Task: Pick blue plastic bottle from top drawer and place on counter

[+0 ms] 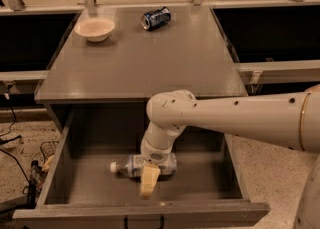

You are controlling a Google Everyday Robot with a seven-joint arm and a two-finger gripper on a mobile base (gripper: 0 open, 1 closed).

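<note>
The blue plastic bottle [127, 165] lies on its side on the floor of the open top drawer [56, 173], with its white cap pointing left. My gripper [150, 174] reaches down into the drawer and sits right over the bottle's middle, hiding that part of it. The bottle rests on the drawer floor. The dark grey counter [150, 63] is above the drawer.
A dark blue soda can [155, 17] lies on its side at the back of the counter. A pale bowl [95, 28] stands at the back left. My white arm [235, 115] crosses in from the right over the drawer. Cables lie on the floor at the left [15, 138].
</note>
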